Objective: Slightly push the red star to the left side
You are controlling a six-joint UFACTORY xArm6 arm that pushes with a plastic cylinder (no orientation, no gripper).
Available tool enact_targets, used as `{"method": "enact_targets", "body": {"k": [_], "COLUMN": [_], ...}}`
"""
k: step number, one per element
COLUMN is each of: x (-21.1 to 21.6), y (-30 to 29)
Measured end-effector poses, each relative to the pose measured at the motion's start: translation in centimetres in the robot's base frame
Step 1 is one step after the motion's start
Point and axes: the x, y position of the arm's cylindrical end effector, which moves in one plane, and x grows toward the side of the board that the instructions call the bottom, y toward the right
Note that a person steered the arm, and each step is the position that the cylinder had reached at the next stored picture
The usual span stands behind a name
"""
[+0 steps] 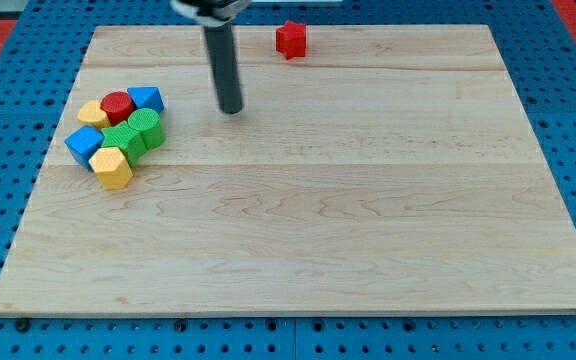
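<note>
The red star (290, 39) lies near the top edge of the wooden board (368, 220), a little right of the middle. My tip (230, 109) is moving fast, low over the board, below and to the left of the star, well apart from it. The dark rod rises from the tip to the view's top edge. The tip is also to the right of a cluster of blocks at the left.
A tight cluster sits at the board's left: a red cylinder (117, 104), a blue block (146, 98), a yellow block (92, 113), two green blocks (134, 132), a blue cube (84, 145) and a yellow block (112, 167).
</note>
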Motion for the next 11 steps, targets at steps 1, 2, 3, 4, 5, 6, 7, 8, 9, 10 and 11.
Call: {"method": "enact_targets", "body": {"k": [1,2,3,4,5,6,7,8,9,10,11], "x": [-5.0,-5.1,-6.3,-9.0,-10.2,-10.7,-11.2,-11.2,-10.4,-7.2,-5.9], "y": [7.1,10.5,12.0,12.8,11.4,9.6,8.5,5.1,4.5,7.4,7.5]}}
